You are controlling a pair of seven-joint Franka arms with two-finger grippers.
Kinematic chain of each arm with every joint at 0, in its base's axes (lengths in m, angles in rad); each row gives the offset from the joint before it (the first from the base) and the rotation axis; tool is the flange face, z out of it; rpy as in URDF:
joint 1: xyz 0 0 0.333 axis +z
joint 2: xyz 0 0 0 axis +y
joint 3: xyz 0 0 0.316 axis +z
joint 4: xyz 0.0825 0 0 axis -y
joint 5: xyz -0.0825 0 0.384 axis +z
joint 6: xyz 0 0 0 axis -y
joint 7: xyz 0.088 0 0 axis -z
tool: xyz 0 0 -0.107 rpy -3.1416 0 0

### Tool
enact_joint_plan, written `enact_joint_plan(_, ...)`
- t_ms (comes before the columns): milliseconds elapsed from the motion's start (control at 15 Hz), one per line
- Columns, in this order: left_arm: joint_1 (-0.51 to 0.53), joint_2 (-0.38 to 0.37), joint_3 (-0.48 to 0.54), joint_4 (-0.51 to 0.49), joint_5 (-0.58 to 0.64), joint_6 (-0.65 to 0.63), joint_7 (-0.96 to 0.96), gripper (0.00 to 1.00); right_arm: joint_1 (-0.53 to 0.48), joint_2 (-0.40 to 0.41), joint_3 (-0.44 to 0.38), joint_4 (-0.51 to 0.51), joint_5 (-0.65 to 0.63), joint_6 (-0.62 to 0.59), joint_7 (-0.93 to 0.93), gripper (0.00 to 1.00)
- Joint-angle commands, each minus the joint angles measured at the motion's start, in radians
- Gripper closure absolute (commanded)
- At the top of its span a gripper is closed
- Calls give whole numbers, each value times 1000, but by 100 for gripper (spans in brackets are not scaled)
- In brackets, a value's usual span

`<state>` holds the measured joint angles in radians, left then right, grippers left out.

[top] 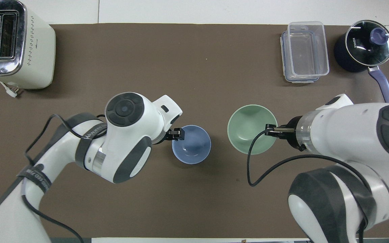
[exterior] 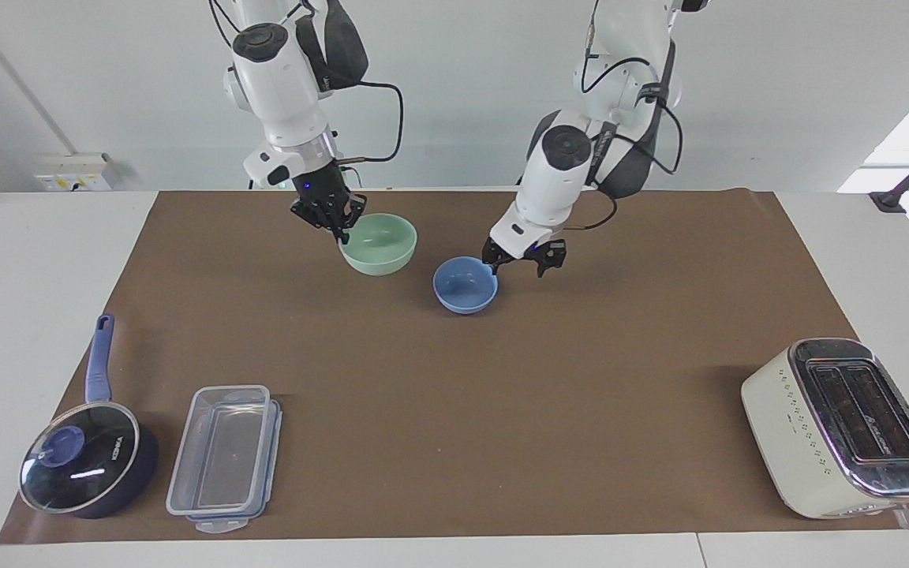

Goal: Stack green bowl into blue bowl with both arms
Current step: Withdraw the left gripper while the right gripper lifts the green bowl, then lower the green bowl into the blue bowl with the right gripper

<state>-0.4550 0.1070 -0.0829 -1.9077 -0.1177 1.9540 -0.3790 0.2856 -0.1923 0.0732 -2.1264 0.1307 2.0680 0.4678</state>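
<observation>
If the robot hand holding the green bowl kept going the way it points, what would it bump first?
Probably the brown mat. The right end effector, gripping the green bowl's rim, points down, slightly toward the blue bowl; depth is unclear.

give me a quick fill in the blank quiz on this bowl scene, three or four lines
1. The right gripper holds the ____ bowl by its rim, up over the mat.
2. The blue bowl rests on the mat, and the ____ gripper beside its rim is open.
3. The clear container lies between the toaster and the ____.
4. The glass lid sits on the ____.

Missing words: green; left; saucepan; saucepan
</observation>
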Motion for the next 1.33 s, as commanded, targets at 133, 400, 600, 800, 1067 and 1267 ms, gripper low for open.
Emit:
enact_joint_plan(133, 275, -50, 8, 192, -11, -295, 285, 0, 138, 129, -3, 80, 15, 60, 198, 100)
enact_joint_plan(400, 398, -110, 9, 209, 56, -357, 370, 0, 168, 226, -3, 126, 81, 64, 227, 100)
enact_joint_plan(600, 406, -135, 11, 213, 105, -379, 371, 0, 196, 260, -3, 118, 96, 86, 226, 100)
enact_joint_plan(800, 414, -136, 9, 249, 110, -435, 371, 0, 198, 254, -3, 59, 104, 148, 213, 100)
enact_joint_plan(1067, 412, -142, 9, 274, 112, -480, 368, 0, 201, 276, -3, 34, 110, 167, 187, 100)
enact_joint_plan(1267, 404, -184, 3, 263, 128, -504, 370, 0, 214, 293, -3, 34, 110, 185, 186, 100)
